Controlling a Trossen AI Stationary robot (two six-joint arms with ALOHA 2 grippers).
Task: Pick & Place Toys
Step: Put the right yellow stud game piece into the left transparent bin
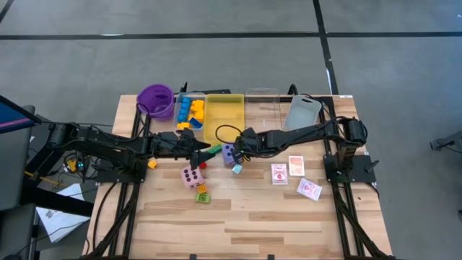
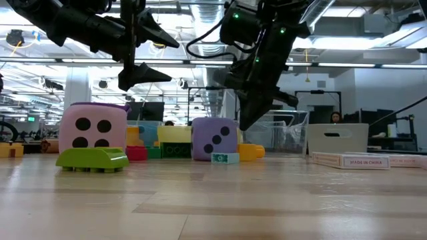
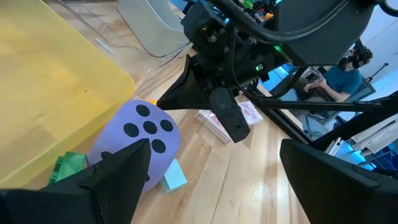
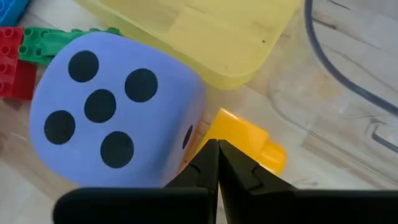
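Right claw point(image 4: 217, 163) pressed together, empty, just beside purple die point(image 4: 112, 118) near the yellow tray point(image 4: 205, 31); left claw point(image 3: 211, 168) spread; die likely light, soft—grip opposite flat faces.

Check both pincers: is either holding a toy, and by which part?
Nothing held. Right pincer is shut empty beside the purple die; left pincer is open, empty.

The wooden table point(image 1: 274, 217) carries a purple cup point(image 1: 155, 100) and a row of trays point(image 1: 224, 115) along its far edge, a purple die point(image 1: 229, 153), pink die point(image 1: 190, 177) and scattered blocks point(image 1: 203, 193) mid-table, and three red-patterned cards point(image 1: 296, 165) to the right.
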